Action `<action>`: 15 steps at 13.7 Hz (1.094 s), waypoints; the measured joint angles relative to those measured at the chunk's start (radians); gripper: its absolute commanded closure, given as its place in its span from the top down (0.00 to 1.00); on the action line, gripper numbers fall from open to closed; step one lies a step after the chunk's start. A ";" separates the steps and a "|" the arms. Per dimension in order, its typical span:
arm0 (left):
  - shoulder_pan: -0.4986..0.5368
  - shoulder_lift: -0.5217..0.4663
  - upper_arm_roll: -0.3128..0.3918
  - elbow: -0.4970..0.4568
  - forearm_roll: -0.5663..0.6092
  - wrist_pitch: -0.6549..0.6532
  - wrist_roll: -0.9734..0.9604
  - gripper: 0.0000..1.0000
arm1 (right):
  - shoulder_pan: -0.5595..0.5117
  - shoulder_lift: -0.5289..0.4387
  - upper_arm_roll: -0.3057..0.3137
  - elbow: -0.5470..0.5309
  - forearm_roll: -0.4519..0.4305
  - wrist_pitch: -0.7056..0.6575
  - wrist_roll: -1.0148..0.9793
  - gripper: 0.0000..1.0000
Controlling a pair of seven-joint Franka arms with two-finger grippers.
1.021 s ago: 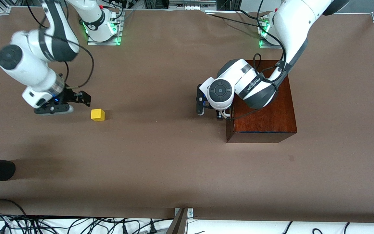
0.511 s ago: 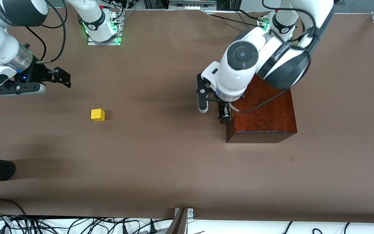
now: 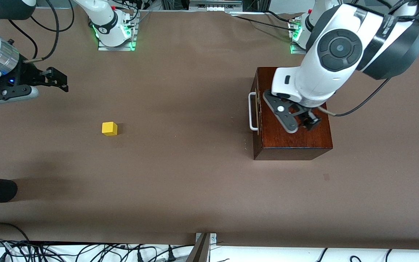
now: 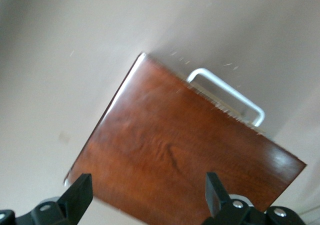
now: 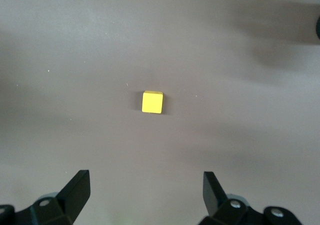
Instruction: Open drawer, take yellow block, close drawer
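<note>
The drawer (image 3: 256,111) sits shut in the wooden box (image 3: 293,116) at centre right of the frame, its white handle (image 3: 252,111) now uncovered since the left gripper (image 3: 302,125) lifted off it to hang above the box top, fingers spread; the yellow block (image 3: 109,128) lies unmoved at centre left, bare table (image 3: 180,171) all round, while the right gripper (image 3: 55,78) has withdrawn to the upper left edge, fingers spread

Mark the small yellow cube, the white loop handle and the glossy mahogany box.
small yellow cube (image 3: 109,128), front view, top face.
white metal loop handle (image 3: 252,111), front view, middle of the bar.
glossy mahogany wooden box (image 4: 175,157), left wrist view, centre of the top.
</note>
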 measured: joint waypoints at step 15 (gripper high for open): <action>0.094 -0.421 0.350 -0.326 -0.178 0.051 -0.486 1.00 | -0.004 0.029 -0.036 0.052 -0.010 -0.040 -0.007 1.00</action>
